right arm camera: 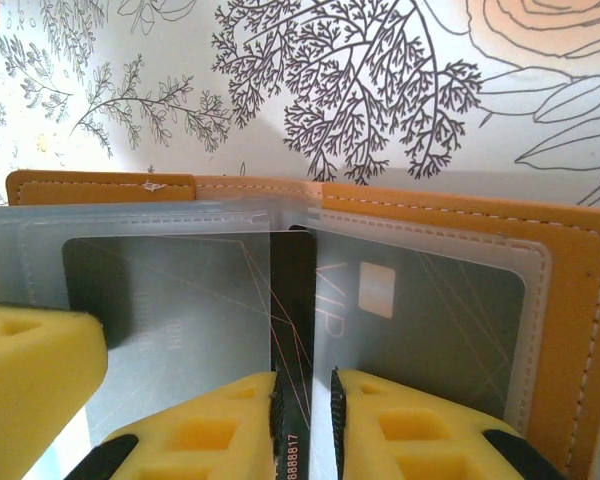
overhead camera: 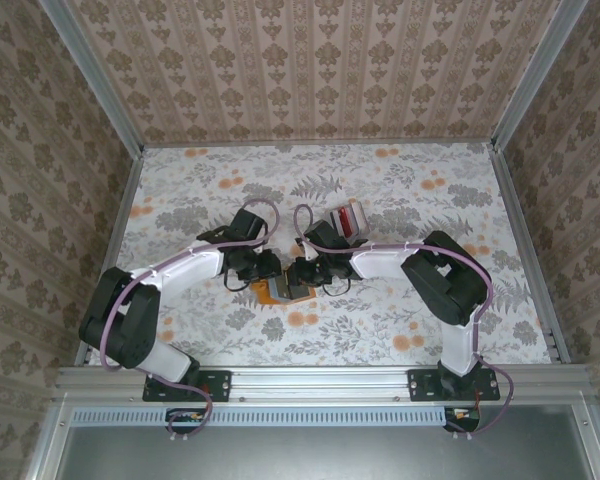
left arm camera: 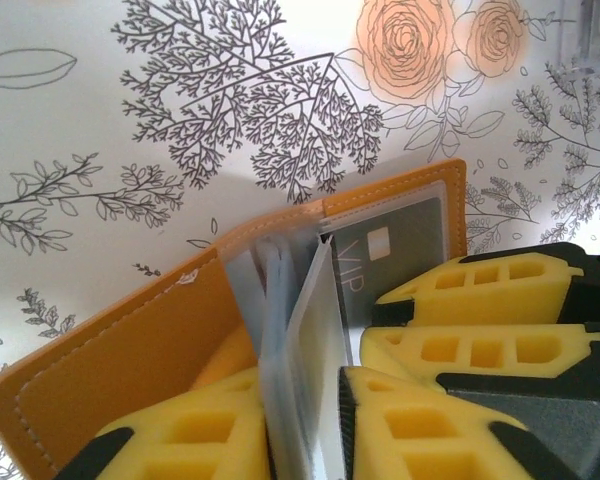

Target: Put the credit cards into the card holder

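Carefully seating a dark card in the open orange holder

Near the middle of the table (overhead camera: 460, 330), a little toward its near edge, the orange card holder (overhead camera: 275, 293) lies open, and both my claws meet over it. My right claw (right arm camera: 305, 425) is part open and grips nothing; a dark card (right arm camera: 292, 300) lies mostly inside a clear sleeve, with its edge showing by the fold. My left claw (left arm camera: 302, 435) pinches a sheaf of the card holder's sleeves and stands them upright, which parts the pockets. A grey card marked VIP (right arm camera: 420, 320) already sits in a pocket beside the fold. The other credit cards (overhead camera: 347, 218), a red, white and grey stack, lie just beyond the holder, toward the far edge.

To do this step well, I judge I should keep the card lined up with its pocket rather than the spine. I should push flat and slowly while the left claw steadies the sleeve so the plastic does not buckle. Moving on makes sense only once the card is fully covered.
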### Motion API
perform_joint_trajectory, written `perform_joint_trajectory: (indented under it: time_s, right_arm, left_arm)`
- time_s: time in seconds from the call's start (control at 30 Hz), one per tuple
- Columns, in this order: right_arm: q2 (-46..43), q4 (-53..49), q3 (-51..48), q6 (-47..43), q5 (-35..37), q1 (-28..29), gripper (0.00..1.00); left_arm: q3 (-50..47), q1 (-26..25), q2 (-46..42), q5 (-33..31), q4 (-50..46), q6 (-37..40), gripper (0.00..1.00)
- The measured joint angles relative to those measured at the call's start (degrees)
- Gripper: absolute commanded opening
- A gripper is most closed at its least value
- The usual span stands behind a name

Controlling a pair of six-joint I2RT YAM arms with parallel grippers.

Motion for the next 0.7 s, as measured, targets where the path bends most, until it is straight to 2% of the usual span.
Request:
perform_joint_trajectory:
  time_s: [0.17,0.5,0.7]
  right_arm:
    - [0.1,1.5,-0.6,0.8,-0.8,0.0,0.23]
    - [0.8,3.4,-0.8,1.7,-2.1,-0.4,0.23]
    - [1.3,4.6,-0.8,1.9,-2.9,-0.5,0.23]
  left_arm:
    - [0.0,0.0,-0.6,0.2,0.0,-0.1,0.14]
    - [0.0,0.0,-1.9,0.4,0.0,-0.3,0.21]
    - [0.1,0.0,-2.5,0.4,-0.1,-0.3,0.18]
